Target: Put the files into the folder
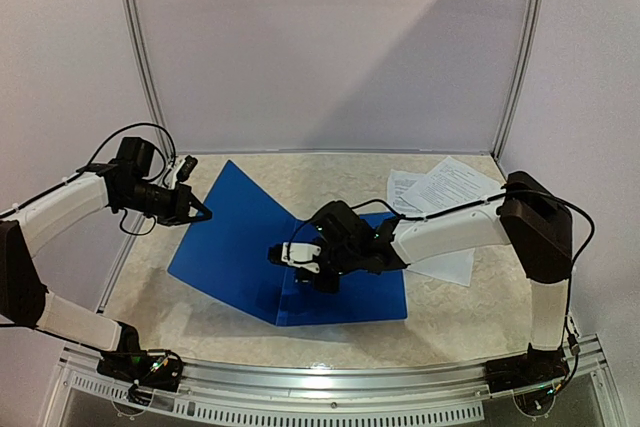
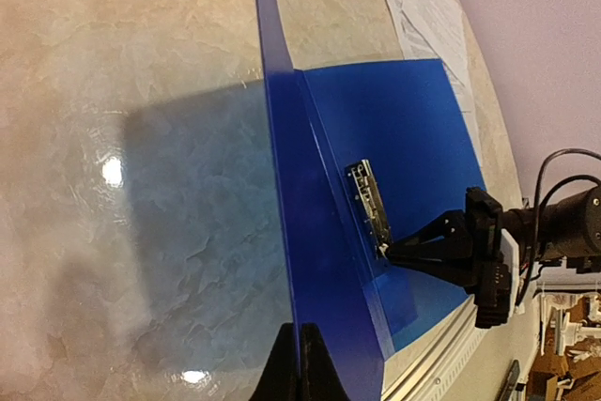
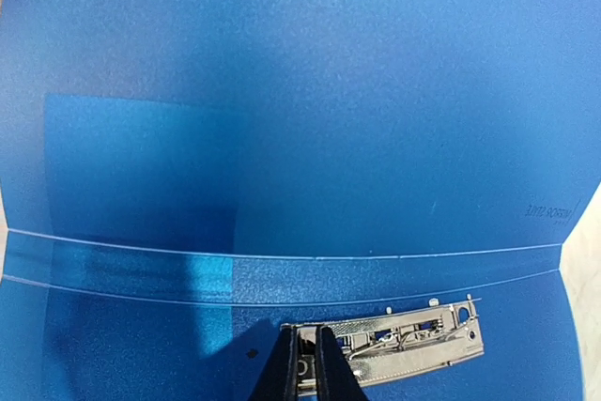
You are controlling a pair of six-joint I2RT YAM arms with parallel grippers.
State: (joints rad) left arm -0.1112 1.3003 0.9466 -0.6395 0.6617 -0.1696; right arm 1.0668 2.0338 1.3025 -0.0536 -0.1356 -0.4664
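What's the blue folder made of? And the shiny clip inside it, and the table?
The folder looks like thin plastic: frosted, see-through blue, a darker patch showing through. The clip looks like metal, silvery and shiny. The table looks like glossy stone, mirroring lamps; could be a printed coating.

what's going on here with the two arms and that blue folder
The left pincer is clamped on the edge of one cover of the blue folder, holding it raised open. The right pincer is closed down at one end of the metal clip by the inner spine. The files lie on the table off to the right, not yet in the folder.
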